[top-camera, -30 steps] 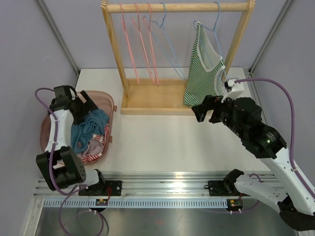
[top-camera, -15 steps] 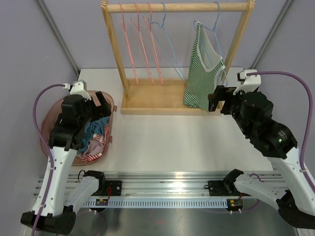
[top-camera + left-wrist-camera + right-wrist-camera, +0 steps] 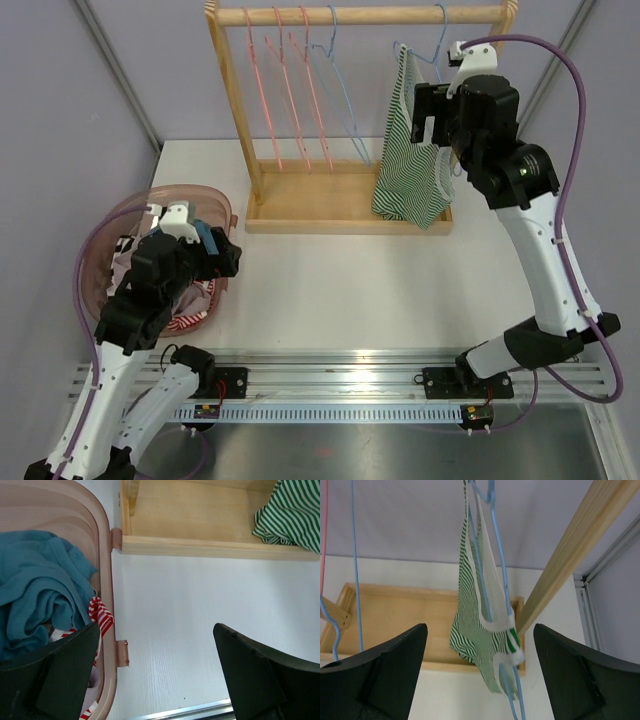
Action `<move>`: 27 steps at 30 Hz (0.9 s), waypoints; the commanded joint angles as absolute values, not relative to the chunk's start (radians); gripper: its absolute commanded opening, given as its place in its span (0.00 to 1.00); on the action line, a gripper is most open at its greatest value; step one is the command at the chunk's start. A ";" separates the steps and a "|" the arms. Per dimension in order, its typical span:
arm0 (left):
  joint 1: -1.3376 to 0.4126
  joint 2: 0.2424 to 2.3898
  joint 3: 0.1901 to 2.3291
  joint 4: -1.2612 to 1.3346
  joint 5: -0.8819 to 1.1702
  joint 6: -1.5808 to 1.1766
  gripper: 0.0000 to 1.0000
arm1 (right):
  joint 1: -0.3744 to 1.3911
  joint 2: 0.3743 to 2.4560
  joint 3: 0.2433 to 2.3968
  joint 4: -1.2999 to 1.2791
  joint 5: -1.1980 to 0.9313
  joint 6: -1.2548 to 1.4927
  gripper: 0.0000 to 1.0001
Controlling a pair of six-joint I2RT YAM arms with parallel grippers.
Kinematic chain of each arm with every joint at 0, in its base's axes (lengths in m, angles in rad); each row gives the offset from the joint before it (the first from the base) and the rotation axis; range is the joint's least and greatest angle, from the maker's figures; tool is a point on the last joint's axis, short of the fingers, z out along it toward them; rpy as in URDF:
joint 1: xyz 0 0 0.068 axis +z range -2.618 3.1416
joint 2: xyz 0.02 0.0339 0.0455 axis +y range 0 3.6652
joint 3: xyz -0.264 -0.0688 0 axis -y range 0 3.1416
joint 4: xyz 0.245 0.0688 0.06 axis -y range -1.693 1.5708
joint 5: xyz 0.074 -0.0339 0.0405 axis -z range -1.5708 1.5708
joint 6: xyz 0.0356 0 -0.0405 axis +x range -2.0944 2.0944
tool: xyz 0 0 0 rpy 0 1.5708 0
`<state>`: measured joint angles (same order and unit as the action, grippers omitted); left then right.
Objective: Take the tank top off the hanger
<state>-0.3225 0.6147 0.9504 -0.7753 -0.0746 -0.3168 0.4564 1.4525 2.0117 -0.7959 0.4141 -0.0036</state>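
Now finds the right gripper (image 3: 430,118) risen from well above the table to the far right rail (image 3: 360,15), jaws wide and empty, just beside the tank top (image 3: 405,170) hanging on its blue hanger (image 3: 503,570), and so looks set for slipping a strap off.

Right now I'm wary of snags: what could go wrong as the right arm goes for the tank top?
The wire of the blue hanger runs through the straps of the tank top, so the open right tool might pinch wire with cloth. A tug could drag the hanger off the rod. The rack post beside the tool could be struck.
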 commanded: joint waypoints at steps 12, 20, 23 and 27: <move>-0.403 0.546 0.833 -0.687 -0.023 -0.282 0.99 | 0.299 1.758 2.448 -0.980 0.143 -0.077 0.75; -0.414 0.561 0.825 -0.678 -0.008 -0.282 0.99 | 0.262 1.838 2.537 -0.989 0.040 -0.063 0.46; -0.414 0.560 0.824 -0.678 -0.008 -0.282 0.99 | 0.262 1.848 2.545 -0.988 0.017 -0.055 0.41; -0.414 0.561 0.824 -0.675 -0.006 -0.281 0.99 | 0.262 1.852 2.545 -0.983 0.018 -0.043 0.06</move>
<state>-0.4107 0.5583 0.8238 -0.7288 -0.0296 -0.3019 0.2646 1.8526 2.5004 -0.9932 0.0521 -0.0483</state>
